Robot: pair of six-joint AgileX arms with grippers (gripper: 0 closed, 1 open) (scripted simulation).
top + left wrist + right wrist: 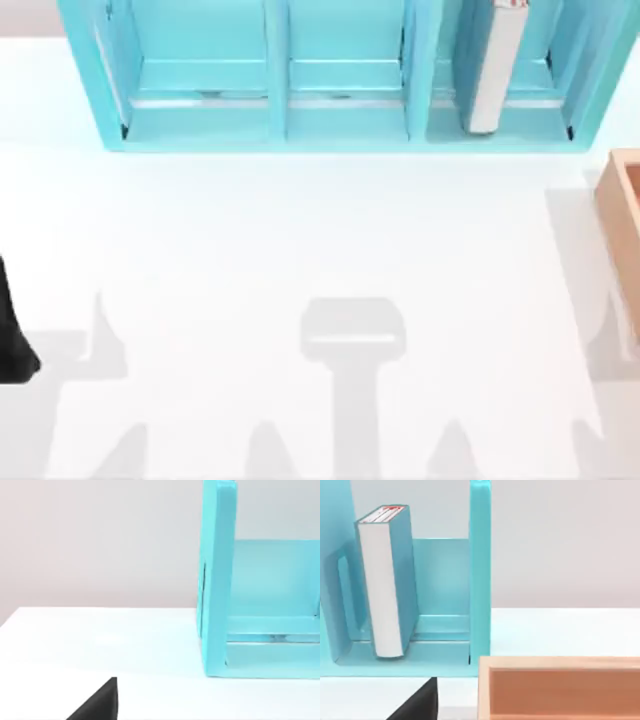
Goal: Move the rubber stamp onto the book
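You cannot tell whether the left gripper or the right gripper is open or closed: each wrist view catches just a dark corner of it. Your left arm sits at the top view's left edge. The book stands upright in the rightmost compartment of the teal shelf, upper right of the frame, with a wooden box on the white table at the right edge

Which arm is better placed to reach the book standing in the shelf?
Probably the right. The book stands upright in the shelf's rightmost compartment, and the right wrist view faces it. The left arm sits at the table's left edge.
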